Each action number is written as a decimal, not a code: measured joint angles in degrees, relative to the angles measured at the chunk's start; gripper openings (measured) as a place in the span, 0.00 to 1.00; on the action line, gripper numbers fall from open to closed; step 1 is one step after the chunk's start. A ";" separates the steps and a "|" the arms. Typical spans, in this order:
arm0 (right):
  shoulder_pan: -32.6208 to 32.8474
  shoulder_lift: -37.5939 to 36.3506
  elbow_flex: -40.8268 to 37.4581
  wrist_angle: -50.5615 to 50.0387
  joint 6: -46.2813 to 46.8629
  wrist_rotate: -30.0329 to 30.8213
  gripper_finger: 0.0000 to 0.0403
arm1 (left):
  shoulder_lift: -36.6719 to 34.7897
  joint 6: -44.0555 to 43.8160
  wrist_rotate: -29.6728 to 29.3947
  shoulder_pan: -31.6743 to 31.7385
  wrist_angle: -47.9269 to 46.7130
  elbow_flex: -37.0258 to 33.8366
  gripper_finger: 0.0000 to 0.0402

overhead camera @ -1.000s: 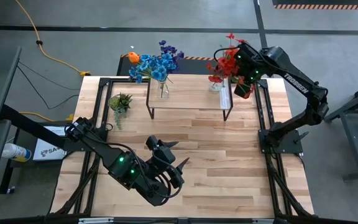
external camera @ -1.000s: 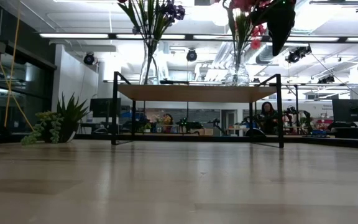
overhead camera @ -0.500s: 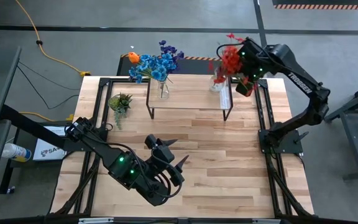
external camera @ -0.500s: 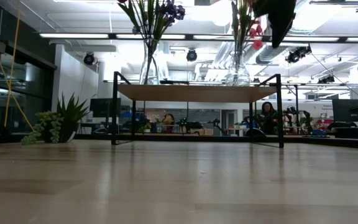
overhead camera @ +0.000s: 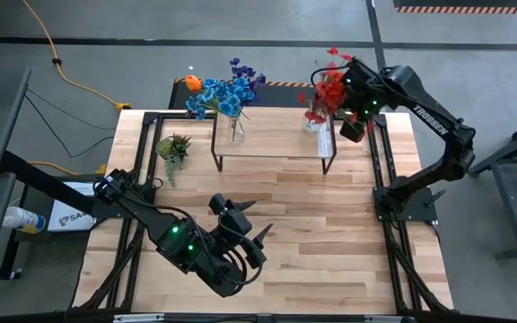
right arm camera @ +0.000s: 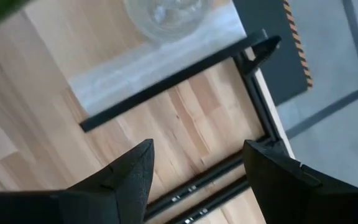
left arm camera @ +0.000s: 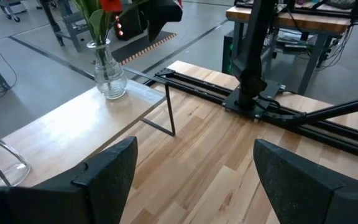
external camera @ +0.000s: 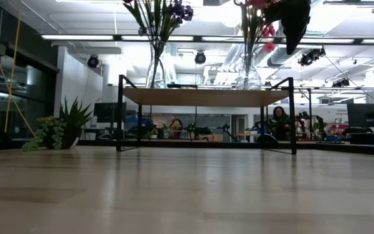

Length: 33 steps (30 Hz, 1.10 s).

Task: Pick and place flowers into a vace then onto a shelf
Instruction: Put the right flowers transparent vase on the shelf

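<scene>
"TROSSEN" lettered in white along the right arm [overhead camera: 427,123]. Right gripper [overhead camera: 355,126] spread wide and empty, poised at the shelf [overhead camera: 276,135] end, four o'clock of the red flowers [overhead camera: 328,90] standing in a glass vase [overhead camera: 311,121]. Left gripper [overhead camera: 251,229] likewise wide, empty, high over the table [overhead camera: 330,233] toward six o'clock.

The high view looks straight down from well above the shelf [overhead camera: 272,135], taking in the whole table [overhead camera: 330,233] and both arms. The low view sits at tabletop height, well in front of the shelf [external camera: 203,96], facing level across the boards into the room behind (the shelf's legs frame that room). The left wrist view looks from well above the table toward the shelf [left arm camera: 73,124] at a slant, from nearby. The right wrist view looks steeply down from close above the shelf's [right arm camera: 160,62] end. All four share the shelf.
</scene>
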 joint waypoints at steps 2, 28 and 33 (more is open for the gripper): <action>0.02 -0.02 0.14 -0.35 0.11 0.69 0.59 | 0.00 -0.02 0.00 -0.01 0.02 0.00 0.88; -0.71 -1.85 0.44 1.95 0.46 -13.83 0.59 | -2.41 0.15 -0.13 -0.02 -0.40 0.02 0.88; -3.76 -1.85 0.44 -0.35 2.29 -9.70 0.59 | -2.40 0.42 0.15 -0.02 -0.48 0.02 0.88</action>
